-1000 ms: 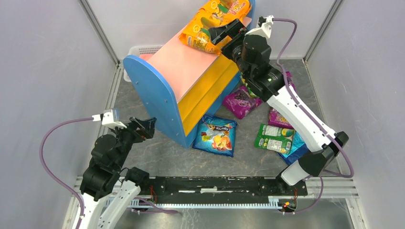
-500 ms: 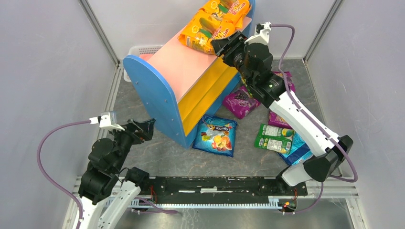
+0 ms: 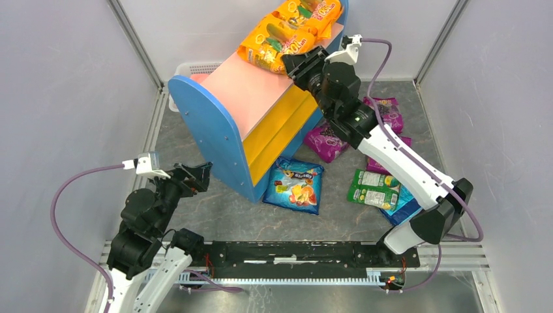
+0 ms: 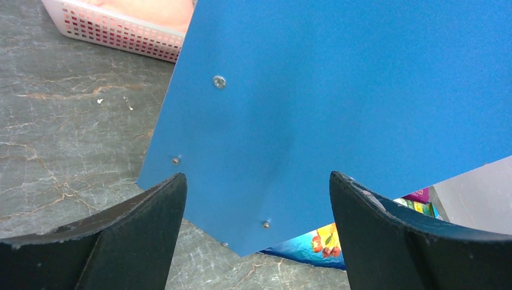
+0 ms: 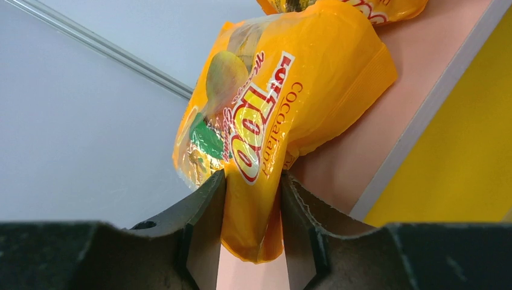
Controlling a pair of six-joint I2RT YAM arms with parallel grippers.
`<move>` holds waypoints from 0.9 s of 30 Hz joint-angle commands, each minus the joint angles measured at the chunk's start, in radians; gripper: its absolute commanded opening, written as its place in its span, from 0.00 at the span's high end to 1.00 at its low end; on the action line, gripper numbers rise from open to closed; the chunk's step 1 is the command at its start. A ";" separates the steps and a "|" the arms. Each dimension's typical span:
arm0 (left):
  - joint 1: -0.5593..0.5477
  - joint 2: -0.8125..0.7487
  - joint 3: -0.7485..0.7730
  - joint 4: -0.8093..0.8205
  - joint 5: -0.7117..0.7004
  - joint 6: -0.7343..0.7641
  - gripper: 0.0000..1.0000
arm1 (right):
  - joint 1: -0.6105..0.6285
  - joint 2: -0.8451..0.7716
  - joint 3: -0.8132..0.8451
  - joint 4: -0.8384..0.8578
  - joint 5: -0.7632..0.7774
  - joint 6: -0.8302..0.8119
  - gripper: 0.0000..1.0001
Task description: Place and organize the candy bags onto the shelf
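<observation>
While raised to the far right corner of the shelf (image 3: 209,127), pinching the end of an orange candy bag (image 5: 284,90) in the right tool (image 5: 252,176), both fingers (image 5: 202,241) pressed into the glossy wrapper. Resting the remainder of that bag on the pink top board (image 3: 241,88), right at its front edge, with a second orange bag (image 3: 313,12) just behind at the board's far end, seemingly touching the first. Beneath the board, two yellow inner shelves (image 3: 287,120). Down on the table (image 3: 228,212), right of the shelf and under the right arm (image 3: 404,166): one purple bag (image 3: 329,138) close against the shelf's lower front, a blue bag (image 3: 297,184) flat just beside the shelf's near foot, a green bag (image 3: 373,189) lying partly over another blue bag (image 3: 405,207), and two more purple bags (image 3: 386,107) farther right, partly hidden by the arm. Over at the left, left tool (image 4: 256,178) spread wide and gripping nothing, hovering well above the table and facing the near blue side panel (image 4: 338,90), apart from it. Behind the shelf, a white slatted basket (image 4: 115,30) on the table, partly hidden.
</observation>
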 commanded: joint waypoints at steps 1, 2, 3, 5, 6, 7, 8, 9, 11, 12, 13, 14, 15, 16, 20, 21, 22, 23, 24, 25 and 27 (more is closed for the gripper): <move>-0.003 0.015 0.000 0.036 -0.010 0.040 0.07 | 0.032 0.015 0.037 0.063 0.087 0.023 0.55; -0.003 0.016 0.000 0.036 -0.010 0.040 0.07 | 0.033 0.015 0.036 0.073 0.086 0.019 0.47; -0.003 0.017 0.000 0.035 -0.010 0.039 0.07 | 0.037 0.015 0.039 0.078 0.086 0.009 0.38; -0.003 0.019 0.001 0.036 -0.010 0.040 0.07 | 0.049 0.009 0.044 0.091 0.074 -0.022 0.22; -0.003 0.018 0.000 0.035 -0.011 0.039 0.07 | 0.054 0.002 0.049 0.084 0.064 -0.041 0.16; -0.003 0.019 0.000 0.035 -0.011 0.041 0.07 | 0.061 -0.011 0.051 0.071 0.060 -0.072 0.12; -0.003 0.019 0.000 0.034 -0.011 0.041 0.07 | 0.067 -0.029 0.042 0.053 0.064 -0.107 0.09; -0.003 0.016 0.000 0.033 -0.011 0.041 0.07 | 0.069 -0.062 0.020 0.036 0.066 -0.133 0.06; -0.003 0.010 0.000 0.033 -0.012 0.041 0.06 | 0.069 -0.159 -0.083 0.037 0.067 -0.187 0.02; -0.002 0.009 0.000 0.032 -0.012 0.041 0.06 | 0.068 -0.227 -0.161 0.040 0.065 -0.218 0.02; -0.003 0.007 0.000 0.032 -0.013 0.041 0.06 | 0.069 -0.288 -0.243 0.052 0.058 -0.261 0.02; -0.003 0.008 0.000 0.033 -0.011 0.041 0.06 | 0.067 -0.362 -0.310 0.062 0.045 -0.306 0.02; -0.003 0.009 0.000 0.033 -0.010 0.041 0.06 | 0.068 -0.425 -0.378 0.058 0.039 -0.365 0.02; -0.003 0.010 0.000 0.034 -0.008 0.041 0.06 | 0.068 -0.495 -0.425 0.033 0.038 -0.428 0.02; -0.003 0.008 0.000 0.034 -0.005 0.042 0.06 | 0.068 -0.739 -0.569 -0.227 0.073 -0.577 0.02; -0.004 0.008 0.001 0.034 -0.005 0.041 0.06 | 0.067 -0.791 -0.607 -0.305 0.095 -0.574 0.02; -0.005 0.010 0.001 0.034 -0.005 0.041 0.06 | 0.067 -0.858 -0.671 -0.366 0.112 -0.554 0.02; -0.004 0.012 0.002 0.034 -0.006 0.041 0.06 | 0.068 -0.916 -0.730 -0.401 0.113 -0.537 0.02; -0.004 0.013 0.000 0.033 -0.006 0.041 0.06 | 0.068 -0.980 -0.799 -0.435 0.109 -0.519 0.02; -0.005 0.014 0.000 0.034 -0.008 0.041 0.06 | 0.068 -1.029 -0.854 -0.463 0.099 -0.507 0.02; -0.005 0.016 0.000 0.034 -0.013 0.039 0.06 | 0.068 -1.114 -0.922 -0.527 0.085 -0.485 0.02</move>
